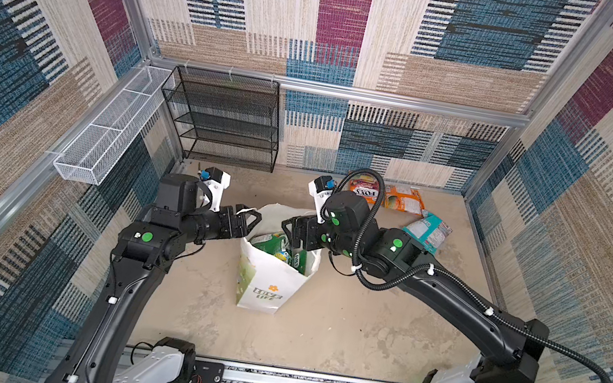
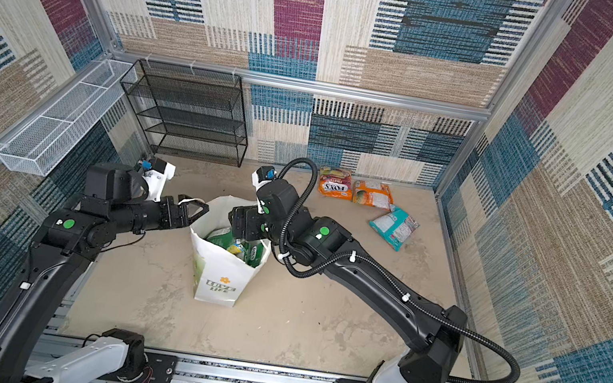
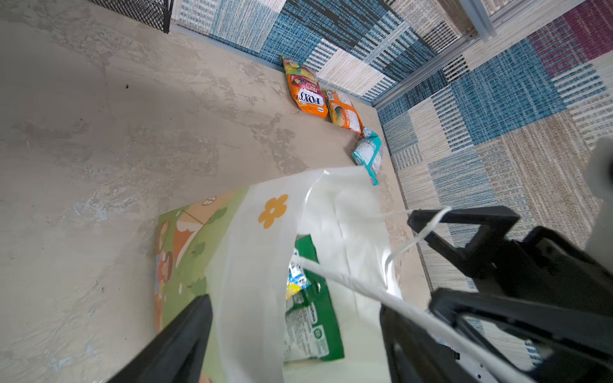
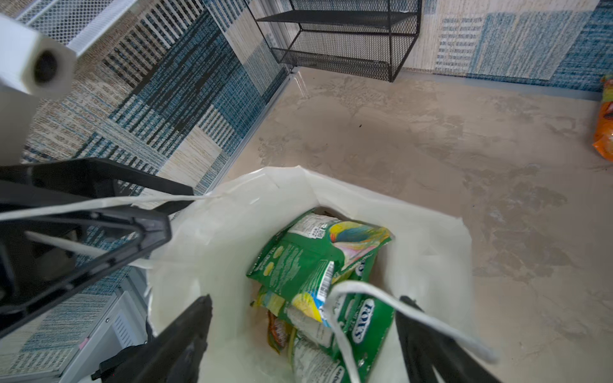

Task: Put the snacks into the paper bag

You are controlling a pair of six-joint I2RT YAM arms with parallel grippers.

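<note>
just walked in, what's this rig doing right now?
Both arms are at the mouth of the tall white paper carrier bag. The left gripper and right gripper are open on either side, holding no packet; a white cord handle is draped over the left one. Green crinkly snack packets sit inside. Two orange packets and a teal-white packet lie on the beige table.

Light was even and soft, shadows faint on the counter (image 1: 336,332); the right claw (image 4: 305,300) looked blurred (lines bowed in both top views).
</note>
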